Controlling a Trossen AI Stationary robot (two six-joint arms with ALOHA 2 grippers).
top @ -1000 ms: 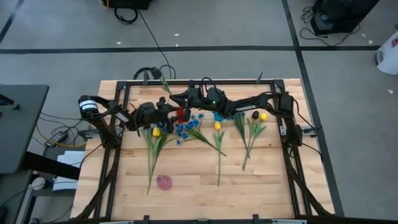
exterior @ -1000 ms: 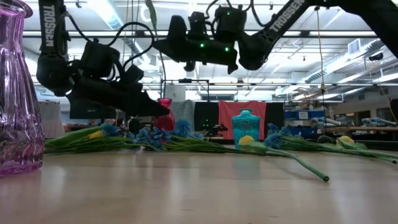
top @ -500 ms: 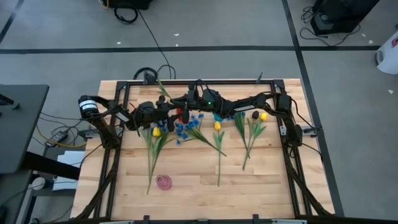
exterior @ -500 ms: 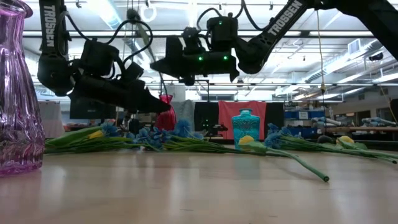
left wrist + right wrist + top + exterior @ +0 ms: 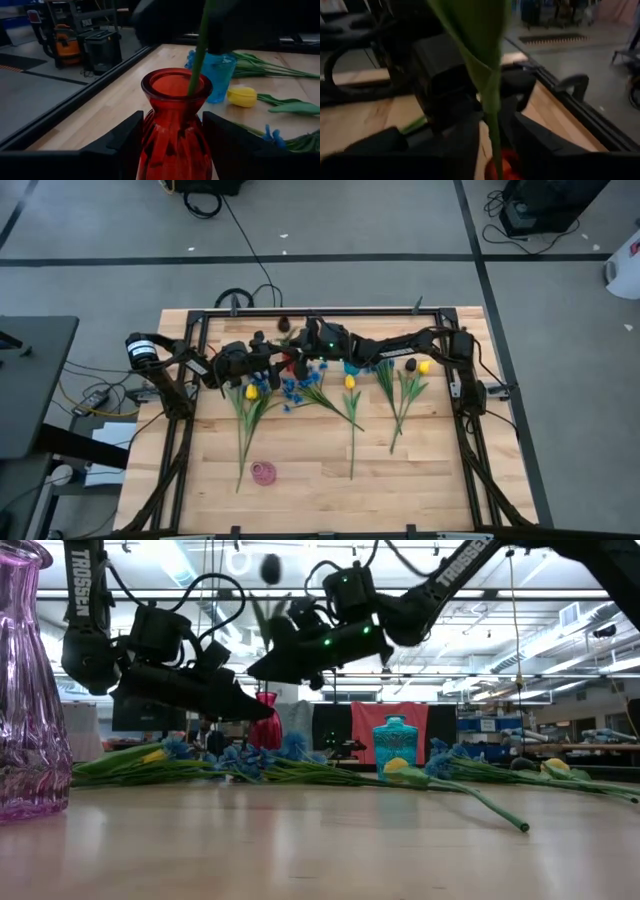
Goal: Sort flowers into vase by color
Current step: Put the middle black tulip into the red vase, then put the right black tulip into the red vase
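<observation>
A red vase stands upright between the fingers of my left gripper, which is shut on it at the table's far middle. A dark tulip rises from it, its green stem reaching down through the vase's mouth. My right gripper hovers just above the vase, fingers apart, with the stem passing between them untouched. Yellow tulips, blue blossoms and another dark tulip lie on the table. My left gripper pinches the red vase's body between its two fingers, one on each side below the neck. The fingers come nearly level from the table's left. The vase sits upright in the hold; whether its base is on the table I cannot tell.
A blue vase stands just right of the red one. A pink-purple vase stands near the table's front, close to the low camera. A black frame borders the table. Long stems stretch toward the near edge.
My right gripper has tipped its fingers downward over the red vase and sunk a little. The dark tulip has swung from a slant toward the table's left to nearly upright above the vase.
</observation>
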